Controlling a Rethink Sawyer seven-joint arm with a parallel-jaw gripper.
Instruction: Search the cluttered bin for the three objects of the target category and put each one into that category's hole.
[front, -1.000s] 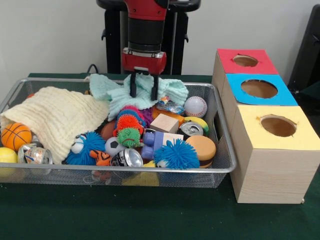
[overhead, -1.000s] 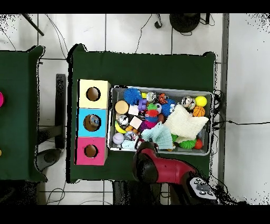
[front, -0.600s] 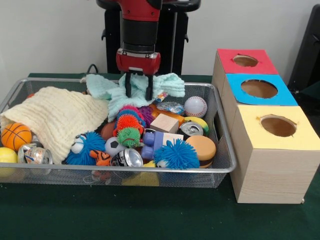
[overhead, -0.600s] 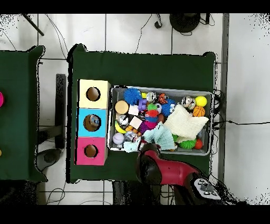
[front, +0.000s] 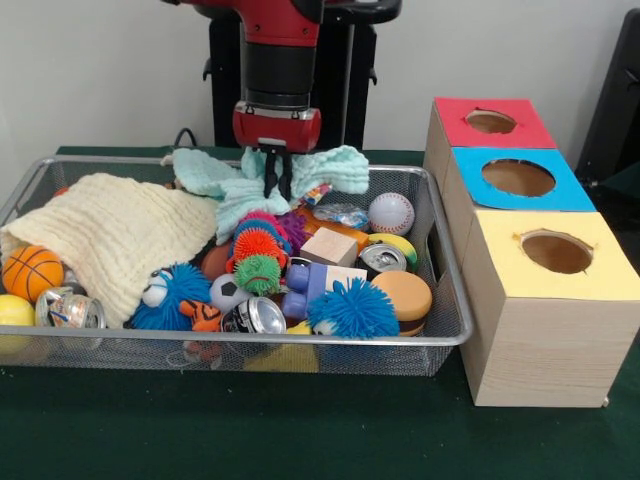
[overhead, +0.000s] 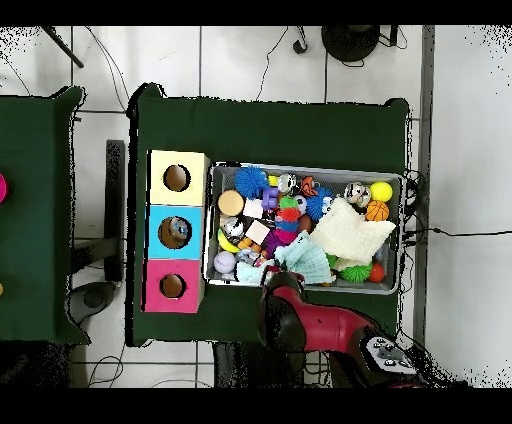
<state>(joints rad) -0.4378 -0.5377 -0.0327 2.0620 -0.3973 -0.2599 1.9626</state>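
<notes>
hand (front: 277, 176): fingers pinched together on the mint cloth (front: 268, 178), bunching it at the bin's back edge
bin (front: 445, 300): wire mesh, packed with toys
boxes: red box (front: 490, 122), blue box (front: 518, 178), yellow box (front: 556, 253) beside the bin

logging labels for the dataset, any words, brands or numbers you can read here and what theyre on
No text can be read in either view.
Drink cans: printing shows on the sides, too blurred to read.
Red, blue and yellow box tops: plain colour, no lettering.
Wooden block: no marking visible.
Robot arm above the claw: no legible logo.
</notes>
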